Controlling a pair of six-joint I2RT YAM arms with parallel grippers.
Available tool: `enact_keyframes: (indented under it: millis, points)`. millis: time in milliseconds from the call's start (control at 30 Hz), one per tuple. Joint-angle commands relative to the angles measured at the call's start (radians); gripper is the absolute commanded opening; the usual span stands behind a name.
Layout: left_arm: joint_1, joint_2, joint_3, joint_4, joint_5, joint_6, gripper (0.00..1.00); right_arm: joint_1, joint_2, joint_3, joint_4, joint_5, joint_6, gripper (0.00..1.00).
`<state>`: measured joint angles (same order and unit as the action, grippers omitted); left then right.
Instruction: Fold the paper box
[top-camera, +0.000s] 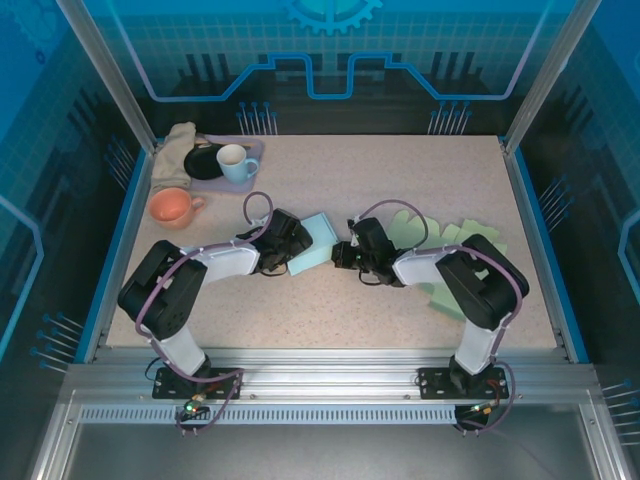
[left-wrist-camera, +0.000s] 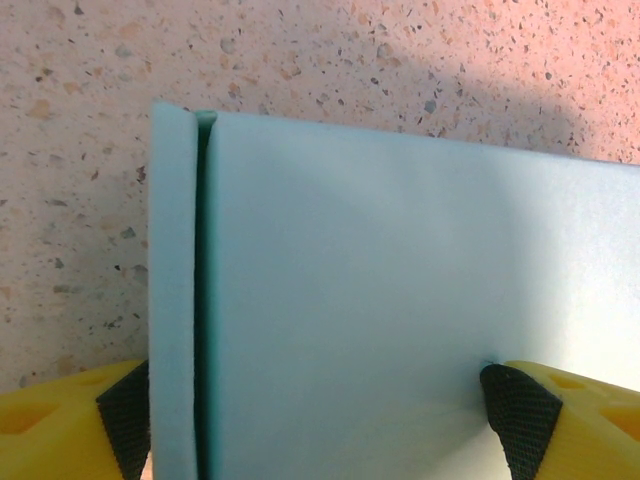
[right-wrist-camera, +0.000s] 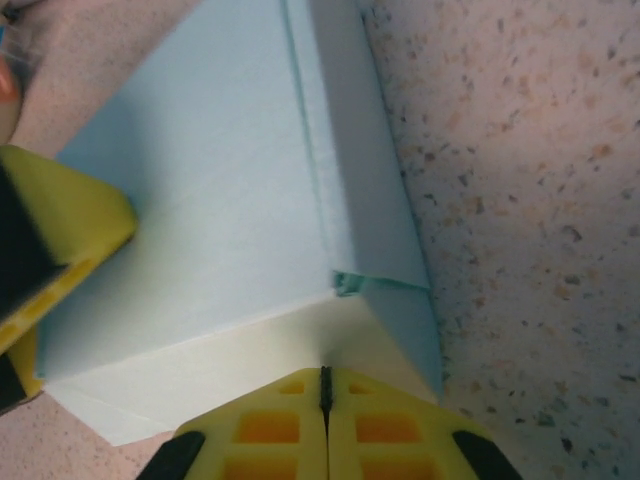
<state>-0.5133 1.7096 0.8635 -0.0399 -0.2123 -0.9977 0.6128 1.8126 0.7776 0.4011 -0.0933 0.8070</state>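
Near the middle of the worktop (top-camera: 400, 170), the pale blue box (top-camera: 318, 240) was seen lying between the two arms. The left fingers (top-camera: 288, 247) were spread wide at one end of it: one pad was set against the folded edge, and the other was pressed on the broad face, which ran on past it. Whether a grip was made could not be told. The right fingers (right-wrist-camera: 325, 415) were closed tight together, nothing visible between them, their tips touching the box's pale end flap.
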Motion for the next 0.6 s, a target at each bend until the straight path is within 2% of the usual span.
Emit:
enact_keyframes:
  millis: [0, 267, 433, 567]
  points:
    - [-0.010, 0.083, -0.035, -0.218, 0.059, 0.011, 0.87, -0.030, 0.073, 0.032, 0.059, -0.090, 0.074, 0.03]
    - [-0.044, 0.121, -0.023, -0.183, 0.090, 0.022, 0.87, -0.036, 0.172, 0.051, 0.199, -0.138, 0.143, 0.03]
    - [-0.070, 0.140, 0.001, -0.186, 0.122, 0.028, 0.87, -0.038, 0.181, 0.071, 0.188, -0.154, 0.161, 0.04]
    - [-0.069, 0.084, -0.005, -0.225, 0.082, 0.033, 0.88, -0.056, 0.152, 0.059, 0.116, -0.141, 0.163, 0.04]
